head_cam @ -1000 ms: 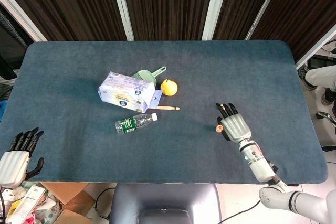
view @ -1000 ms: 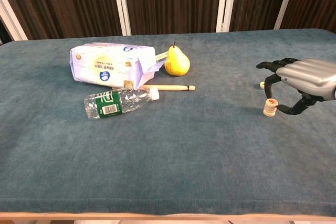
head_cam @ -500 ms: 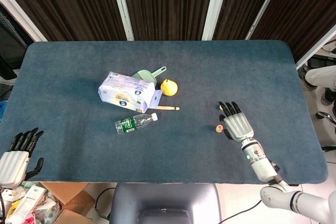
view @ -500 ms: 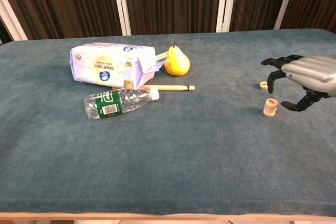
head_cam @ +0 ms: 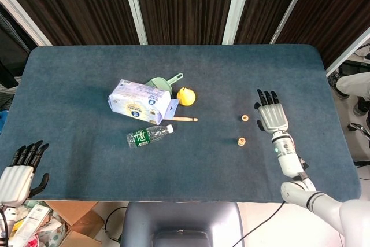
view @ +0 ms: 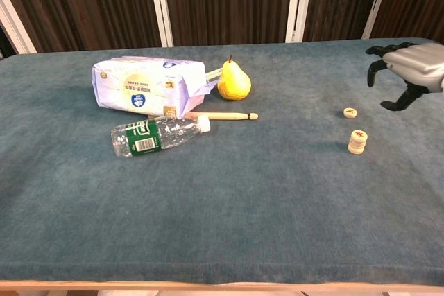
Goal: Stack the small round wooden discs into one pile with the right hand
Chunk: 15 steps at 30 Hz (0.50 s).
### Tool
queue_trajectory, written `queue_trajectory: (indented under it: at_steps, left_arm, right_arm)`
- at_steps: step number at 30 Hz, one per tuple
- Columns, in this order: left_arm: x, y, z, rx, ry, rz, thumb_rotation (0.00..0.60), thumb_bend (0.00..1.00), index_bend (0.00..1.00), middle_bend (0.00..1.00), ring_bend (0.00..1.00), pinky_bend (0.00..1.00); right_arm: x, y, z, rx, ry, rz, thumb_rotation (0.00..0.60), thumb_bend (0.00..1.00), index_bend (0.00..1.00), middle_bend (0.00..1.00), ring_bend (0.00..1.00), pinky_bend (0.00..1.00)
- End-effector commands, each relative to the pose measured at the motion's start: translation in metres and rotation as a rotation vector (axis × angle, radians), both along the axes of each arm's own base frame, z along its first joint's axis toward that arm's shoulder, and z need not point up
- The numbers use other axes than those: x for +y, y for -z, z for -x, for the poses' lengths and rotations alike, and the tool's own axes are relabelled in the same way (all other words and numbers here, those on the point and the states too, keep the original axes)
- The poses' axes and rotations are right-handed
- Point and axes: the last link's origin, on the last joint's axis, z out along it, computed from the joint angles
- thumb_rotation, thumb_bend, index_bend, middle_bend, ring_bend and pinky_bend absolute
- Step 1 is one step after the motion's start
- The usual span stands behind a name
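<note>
A dark panelled wall with pale uprights is standing behind a tabletop (head_cam: 87,160) that is covered in blue-grey felt. Toward its right side the discs are lying: a short pile (view: 357,142) with a red mark on top, and one loose disc (view: 350,112) set just beyond it, near but not touching. How many discs are making up the pile cannot be told for certain; it is looking like two or three. So one pile and one single disc are being counted.

The discs are judged to be light, stiff and smooth-faced wood, unlikely to break but apt to slide on each other, so the pile is likely to be toppled by a sideways knock. The loose disc is best being pinched across its rim, thumb against a finger, and lowered flat onto the pile.

The right hand (view: 409,67) is being held above the felt, to the right of the discs and apart from them, fingers spread and lightly curved, with nothing in it. The left hand (head_cam: 20,174) is being kept at the near left edge, fingers apart and likewise holding nothing.

Well apart to the left, one packet (head_cam: 140,100), one pear (head_cam: 185,96), one bottle (head_cam: 149,135), one wooden stick (head_cam: 184,119) and one green scoop (head_cam: 163,81) are being seen.
</note>
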Motion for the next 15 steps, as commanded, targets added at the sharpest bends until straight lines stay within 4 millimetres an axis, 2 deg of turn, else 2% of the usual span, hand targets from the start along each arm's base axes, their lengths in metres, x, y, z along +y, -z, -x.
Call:
queue_trajectory:
  at_steps: [1,8,15]
  left_arm:
    - [0.001,0.000,0.001,0.001,-0.007,0.000,0.600,0.50,0.00,0.00,0.00,0.01]
    - [0.003,-0.001,0.002,0.002,-0.015,-0.006,0.600,0.50,0.00,0.00,0.00,0.01]
    - [0.002,-0.002,0.003,0.002,-0.016,-0.006,0.600,0.50,0.00,0.00,0.00,0.01]
  right_arm:
    - [-0.015,0.018,-0.013,-0.006,0.006,-0.014,0.600,0.44,0.48,0.04,0.00,0.00]
    - [-0.020,0.038,-0.015,0.016,0.017,-0.044,0.600,0.44,0.49,0.04,0.00,0.00]
    - [-0.020,0.043,-0.014,0.019,0.019,-0.048,0.600,0.44,0.52,0.04,0.00,0.00]
